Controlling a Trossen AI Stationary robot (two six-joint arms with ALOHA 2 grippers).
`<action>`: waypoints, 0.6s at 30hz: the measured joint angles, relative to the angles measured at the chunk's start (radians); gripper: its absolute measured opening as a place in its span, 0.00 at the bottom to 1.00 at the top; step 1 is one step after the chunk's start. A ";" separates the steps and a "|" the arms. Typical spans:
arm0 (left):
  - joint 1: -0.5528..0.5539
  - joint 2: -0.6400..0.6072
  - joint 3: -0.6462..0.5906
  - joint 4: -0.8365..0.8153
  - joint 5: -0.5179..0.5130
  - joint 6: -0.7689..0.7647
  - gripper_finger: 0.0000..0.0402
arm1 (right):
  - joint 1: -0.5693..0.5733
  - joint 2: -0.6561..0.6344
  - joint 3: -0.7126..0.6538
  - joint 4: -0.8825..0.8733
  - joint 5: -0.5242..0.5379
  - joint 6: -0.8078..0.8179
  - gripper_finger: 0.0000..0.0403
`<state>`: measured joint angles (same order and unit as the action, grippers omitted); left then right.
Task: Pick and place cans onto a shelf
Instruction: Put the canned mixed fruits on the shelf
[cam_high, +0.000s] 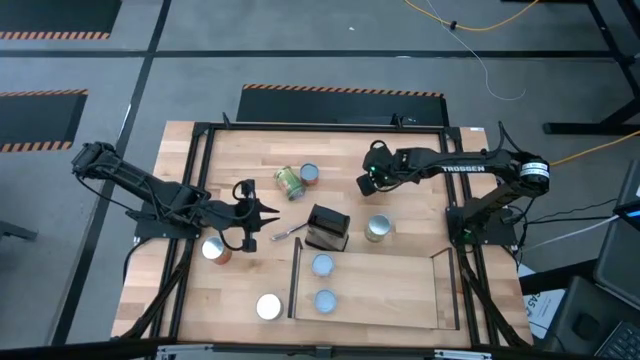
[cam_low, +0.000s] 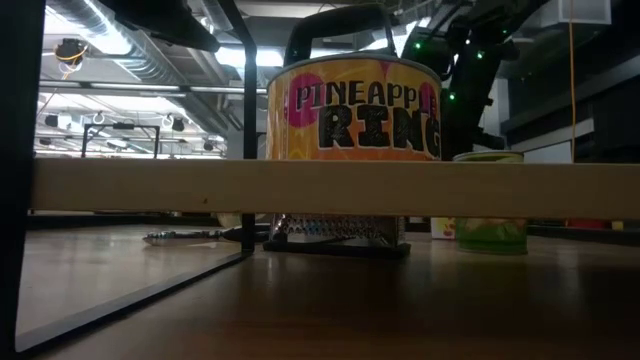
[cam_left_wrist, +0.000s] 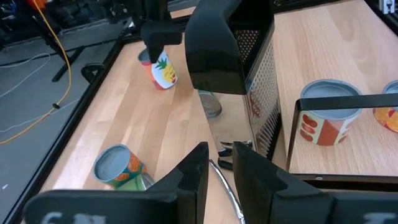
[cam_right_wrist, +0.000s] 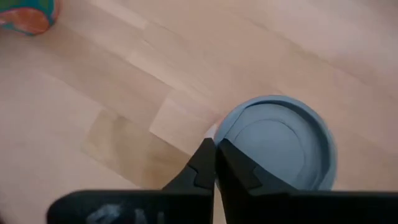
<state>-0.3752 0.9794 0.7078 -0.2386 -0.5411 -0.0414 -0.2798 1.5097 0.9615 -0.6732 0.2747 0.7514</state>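
Round smooth-lidded cans (cam_high: 323, 265) on light-wood shelf (cam_high: 390, 290)

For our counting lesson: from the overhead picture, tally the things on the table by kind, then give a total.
Cans: 7
Grater: 1
Metal utensil: 1
Shelf: 1
Total: 10

**Two cans on shelf, others spread across table**

Two cans (cam_high: 322, 265) (cam_high: 325, 300) are placed on the shelf (cam_high: 380, 292), at its left end. A grater (cam_high: 327, 227) is set just behind it. Further cans (cam_high: 289, 182) (cam_high: 378, 229) (cam_high: 268, 306) are scattered around.
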 joint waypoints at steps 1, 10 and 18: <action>0.000 0.000 0.000 0.000 0.000 0.000 0.17 | 0.000 0.000 -0.010 0.014 0.003 0.004 0.02; 0.000 0.000 0.000 0.000 0.007 0.000 0.17 | 0.000 -0.003 -0.030 0.054 0.007 -0.001 0.04; 0.000 0.000 0.000 0.000 0.007 0.001 0.17 | 0.000 0.000 -0.033 0.090 -0.006 -0.024 0.06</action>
<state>-0.3752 0.9798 0.7078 -0.2390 -0.5339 -0.0406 -0.2798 1.5093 0.9289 -0.5835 0.2688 0.7277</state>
